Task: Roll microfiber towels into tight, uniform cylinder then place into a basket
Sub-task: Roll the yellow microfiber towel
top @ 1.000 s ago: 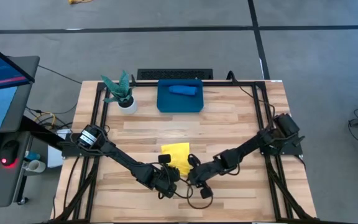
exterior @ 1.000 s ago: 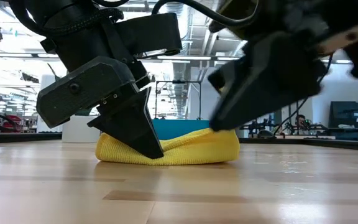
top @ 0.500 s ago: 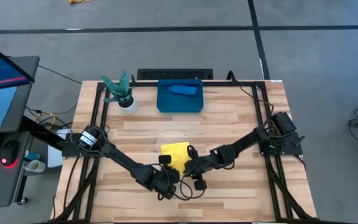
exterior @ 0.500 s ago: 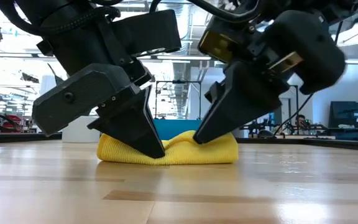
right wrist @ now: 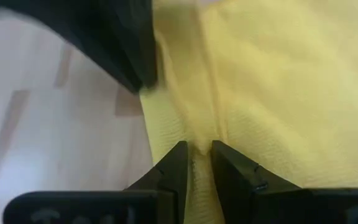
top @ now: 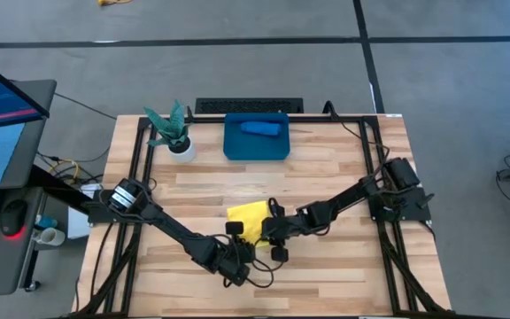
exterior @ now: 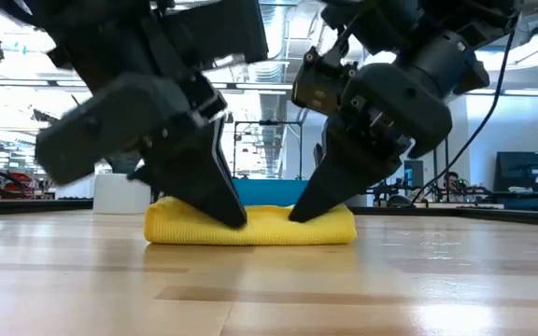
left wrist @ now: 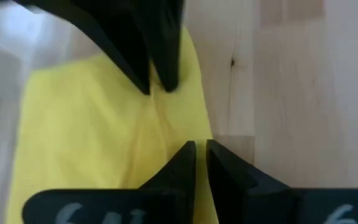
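Two end effectors meet over a folded yellow towel [top: 249,220] near the front of the tabletop [top: 326,168]. The left end effector [left wrist: 200,152] has its fingers pressed nearly together, pinching a raised crease at the towel's near edge; the right end effector [right wrist: 195,154] nips a ridge of the same cloth between slightly parted fingers. From table height, both sets of fingertips dig into the towel's top, and how much cloth each holds is hidden behind the dark fingers. From above, the end effectors cover the towel's near edge, so its full outline cannot be made out. At the back of the tabletop, a blue towel [top: 259,128] lies rolled inside the teal basket [top: 235,149], beside a small potted plant [top: 174,134].
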You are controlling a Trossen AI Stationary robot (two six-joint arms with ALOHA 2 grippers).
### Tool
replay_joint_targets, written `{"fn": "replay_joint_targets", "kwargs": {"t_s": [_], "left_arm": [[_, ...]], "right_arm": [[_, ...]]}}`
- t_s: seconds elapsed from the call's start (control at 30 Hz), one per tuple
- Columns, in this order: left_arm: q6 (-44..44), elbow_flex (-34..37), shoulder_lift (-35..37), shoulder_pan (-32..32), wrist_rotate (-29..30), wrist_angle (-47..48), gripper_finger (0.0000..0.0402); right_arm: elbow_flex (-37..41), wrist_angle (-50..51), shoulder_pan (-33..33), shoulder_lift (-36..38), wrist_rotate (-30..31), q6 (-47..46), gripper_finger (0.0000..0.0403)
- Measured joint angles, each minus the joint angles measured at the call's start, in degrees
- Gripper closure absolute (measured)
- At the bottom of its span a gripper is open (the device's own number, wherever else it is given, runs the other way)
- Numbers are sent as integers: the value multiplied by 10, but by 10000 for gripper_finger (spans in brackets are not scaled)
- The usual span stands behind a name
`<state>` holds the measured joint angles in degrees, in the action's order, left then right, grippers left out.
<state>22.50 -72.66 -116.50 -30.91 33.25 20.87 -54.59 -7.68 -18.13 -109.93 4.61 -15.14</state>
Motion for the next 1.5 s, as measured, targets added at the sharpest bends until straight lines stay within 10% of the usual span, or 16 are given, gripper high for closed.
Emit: {"fn": "replay_joint_targets", "kwargs": {"t_s": [1.17,1.5], "left_arm": [[29,73,22,35,-15,-47,370],[41,73,22,35,-24,-43,371]], "right_arm": [[0,20,8,0,-3,-61,308],[0,36,13,7,-11,-69,238]]}}
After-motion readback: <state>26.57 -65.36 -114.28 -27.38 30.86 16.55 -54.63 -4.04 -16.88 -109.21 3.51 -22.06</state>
